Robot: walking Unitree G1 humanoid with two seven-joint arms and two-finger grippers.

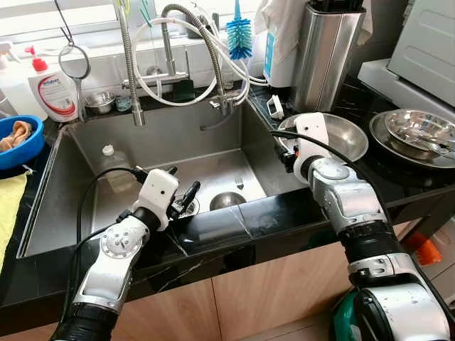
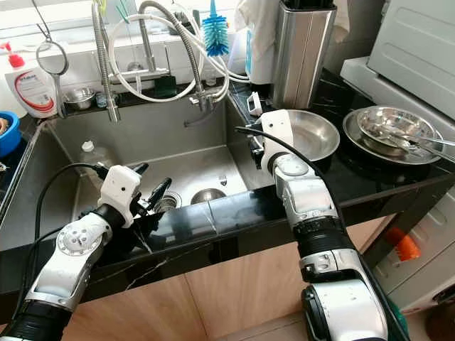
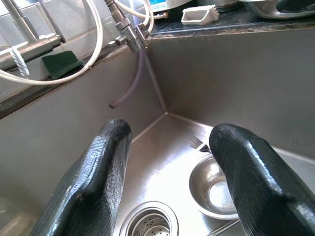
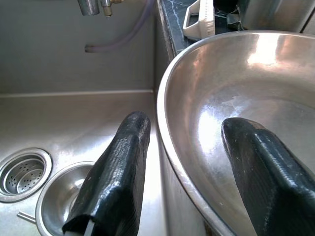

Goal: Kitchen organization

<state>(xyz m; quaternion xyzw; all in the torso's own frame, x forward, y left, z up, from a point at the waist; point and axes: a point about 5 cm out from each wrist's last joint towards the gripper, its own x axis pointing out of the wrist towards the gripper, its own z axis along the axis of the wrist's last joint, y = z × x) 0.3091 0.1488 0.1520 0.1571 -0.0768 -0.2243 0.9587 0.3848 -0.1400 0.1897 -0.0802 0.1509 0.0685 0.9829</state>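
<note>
At counter edge: right hand (image 4: 187, 172) spread, fingers straddling big bowl (image 1: 341, 135) rim.
Over sink (image 1: 53, 192): left hand (image 3: 170, 172) released, small bowl (image 1: 227, 200) just beyond.

silver arms, black cables, white wrists

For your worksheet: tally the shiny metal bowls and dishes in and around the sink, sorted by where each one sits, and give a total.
In the sink: 1, small bowl
On the counter by the sink: 1, large bowl
On the far right counter: 2, bowl holding cutlery on a large plate
On the window ledge: 1, little bowl
Total: 5
</note>
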